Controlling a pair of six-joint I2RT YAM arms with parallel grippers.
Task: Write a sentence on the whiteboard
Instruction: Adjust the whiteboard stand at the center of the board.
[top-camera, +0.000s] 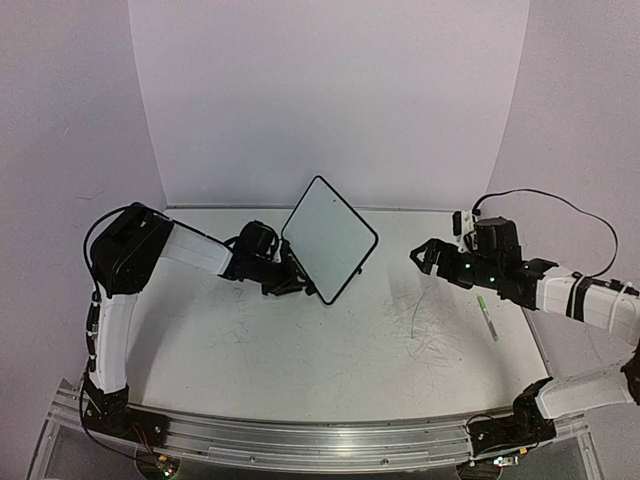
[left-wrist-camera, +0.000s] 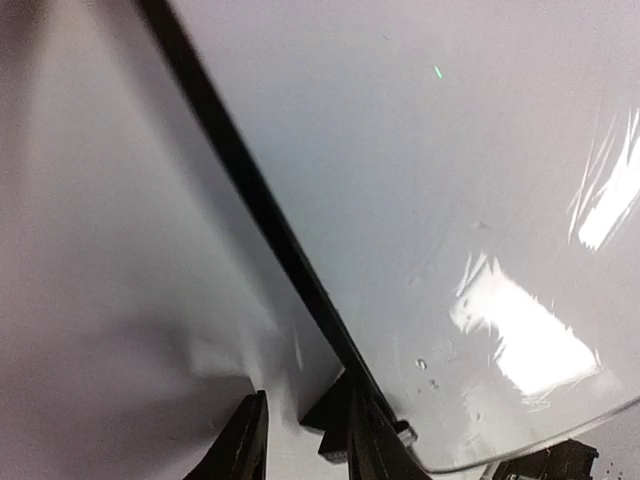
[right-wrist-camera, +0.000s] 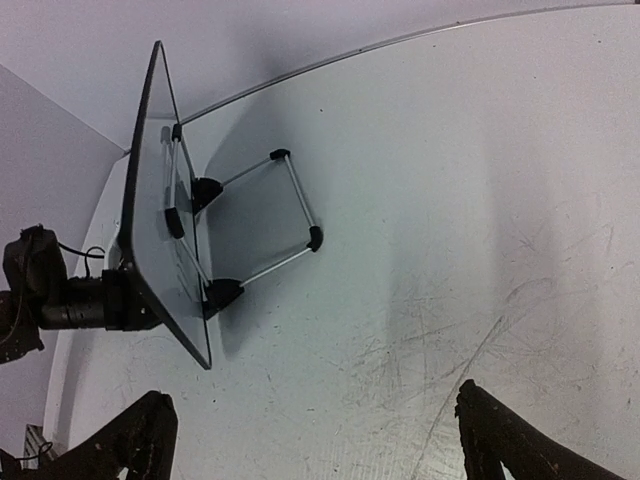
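Note:
The whiteboard (top-camera: 330, 238) stands on its wire stand (right-wrist-camera: 290, 200) at the middle back of the table, turned corner-on to the top camera. Its face is blank except for a tiny green mark (left-wrist-camera: 437, 72); the sentence is not in view. My left gripper (top-camera: 298, 283) is partly open at the board's lower left edge. In the left wrist view the black frame (left-wrist-camera: 250, 190) runs down to the right finger, beside a black foot (left-wrist-camera: 335, 410). My right gripper (top-camera: 422, 257) hovers open to the right of the board, holding nothing. A green marker (top-camera: 487, 317) lies on the table under the right arm.
The table (top-camera: 300, 360) is scuffed with grey scribble marks (top-camera: 435, 335) in front of the right gripper. White walls close in the back and both sides. A metal rail (top-camera: 330, 440) with the arm bases runs along the near edge.

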